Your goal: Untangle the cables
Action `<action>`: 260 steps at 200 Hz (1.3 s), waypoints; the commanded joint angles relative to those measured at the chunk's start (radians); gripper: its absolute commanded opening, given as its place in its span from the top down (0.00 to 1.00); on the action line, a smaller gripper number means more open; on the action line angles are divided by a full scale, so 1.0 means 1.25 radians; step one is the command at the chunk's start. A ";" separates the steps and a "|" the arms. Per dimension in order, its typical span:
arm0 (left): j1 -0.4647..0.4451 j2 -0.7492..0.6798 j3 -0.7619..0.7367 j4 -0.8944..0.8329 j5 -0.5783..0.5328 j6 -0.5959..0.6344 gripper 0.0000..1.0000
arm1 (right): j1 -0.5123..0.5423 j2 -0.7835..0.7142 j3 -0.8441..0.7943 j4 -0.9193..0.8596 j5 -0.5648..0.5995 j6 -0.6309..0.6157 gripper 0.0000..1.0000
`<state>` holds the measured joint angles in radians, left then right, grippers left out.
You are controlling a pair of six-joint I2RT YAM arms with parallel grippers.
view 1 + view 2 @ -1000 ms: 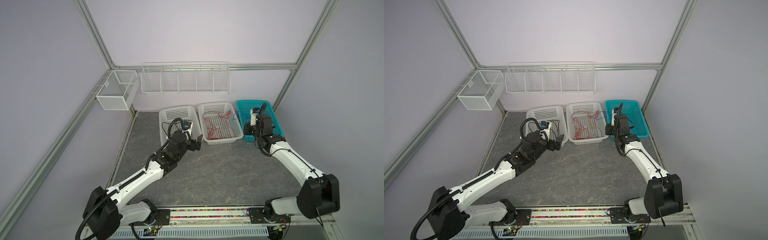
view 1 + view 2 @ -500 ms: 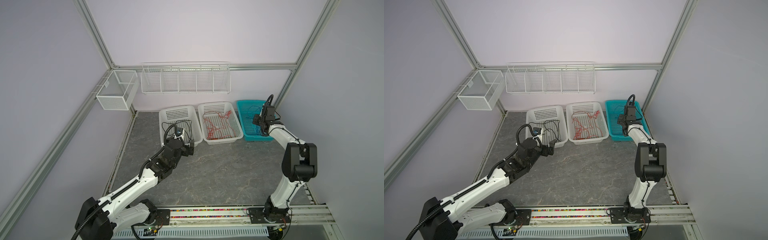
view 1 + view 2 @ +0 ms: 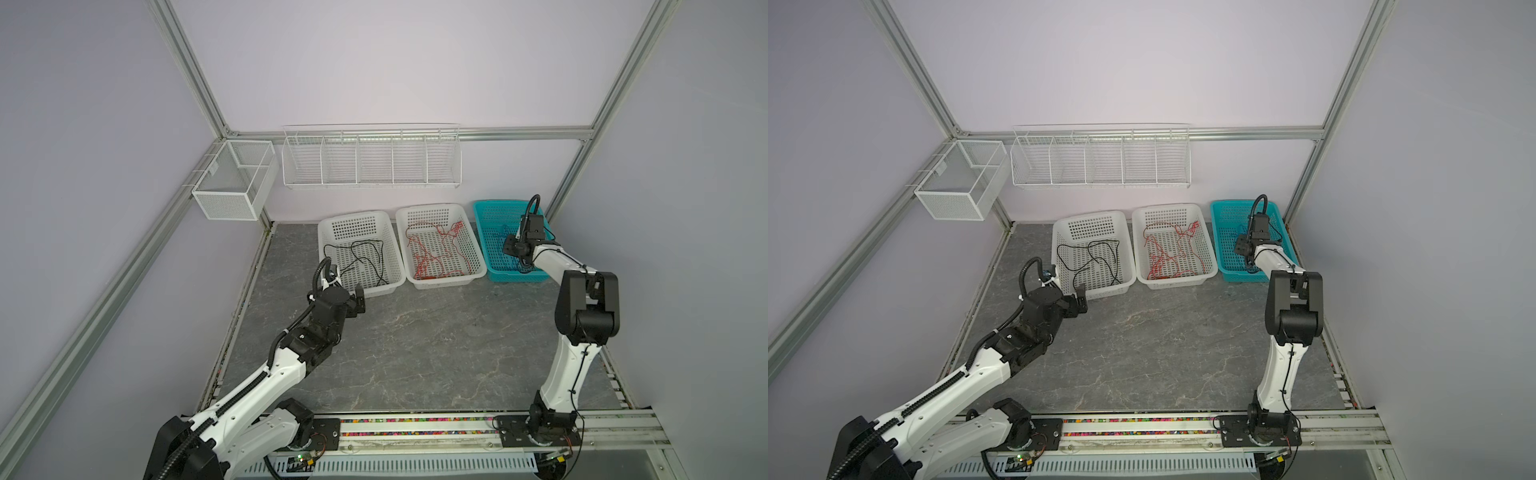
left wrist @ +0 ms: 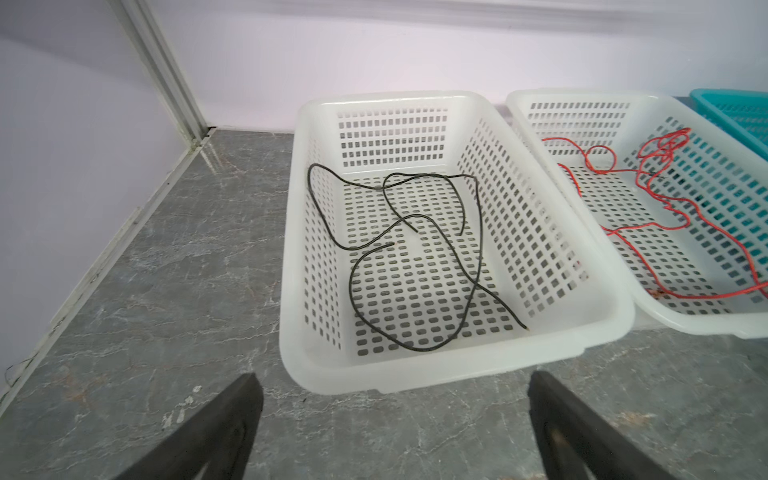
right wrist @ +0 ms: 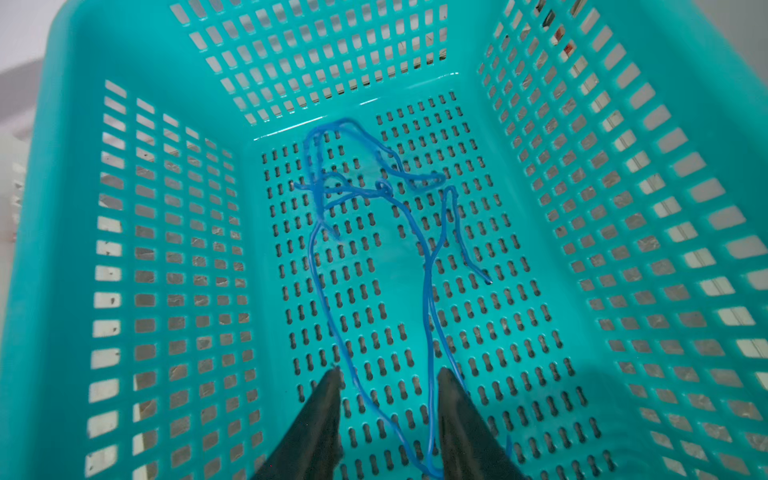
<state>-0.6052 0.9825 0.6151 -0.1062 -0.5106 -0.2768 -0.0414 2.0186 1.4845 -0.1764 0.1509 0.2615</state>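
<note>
The cables lie sorted by colour in three baskets. Black cables [image 3: 376, 249] [image 4: 478, 232] rest loose in the left white basket [image 3: 353, 215] [image 4: 395, 97]. Red cables [image 3: 432, 257] [image 4: 615, 170] fill the middle white basket [image 3: 432, 206] [image 4: 582, 93]. Blue cables [image 5: 426, 291] lie on the floor of the teal basket [image 3: 511, 202] [image 5: 70, 174]. My left gripper [image 3: 360, 299] [image 3: 1081, 297] [image 4: 392, 376] hangs open and empty just in front of the left basket. My right gripper [image 3: 510, 249] [image 3: 1241, 247] [image 5: 388, 370] is open low inside the teal basket, with blue strands running loose between its fingers.
A white wire rack [image 3: 370, 158] hangs on the back wall and a mesh box [image 3: 232, 183] on the left frame. Aluminium posts [image 3: 569, 174] stand at the back corners. The arm bases sit on a rail [image 3: 415, 428] along the front of the grey stone-pattern floor [image 3: 415, 345].
My right arm lowered into the teal basket, and its jaws opened. My left arm drew back from the left white basket toward the front.
</note>
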 commanded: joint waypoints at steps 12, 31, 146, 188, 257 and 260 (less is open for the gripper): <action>0.011 -0.004 -0.023 -0.001 -0.054 -0.021 0.01 | 0.000 -0.094 -0.057 0.010 -0.021 -0.016 0.26; 0.026 0.008 -0.026 0.010 -0.052 -0.022 0.01 | 0.003 -0.146 -0.106 0.041 -0.034 -0.024 0.10; 0.377 0.131 -0.040 0.163 -0.002 -0.029 0.00 | 0.122 -0.493 -0.443 0.107 0.108 -0.044 0.11; 0.403 0.201 -0.127 0.423 0.001 0.133 0.00 | 0.136 -0.590 -0.572 0.119 0.124 -0.041 0.11; 0.424 0.395 -0.179 0.749 0.130 0.176 0.00 | 0.144 -0.587 -0.677 0.222 0.171 -0.123 0.12; 0.424 0.408 -0.185 0.773 0.135 0.181 0.00 | 0.144 -0.588 -0.682 0.230 0.176 -0.125 0.12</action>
<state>-0.0921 1.4105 0.4057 0.6266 -0.4141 -0.0898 0.1310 1.2812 0.6659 0.0177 0.3138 0.1745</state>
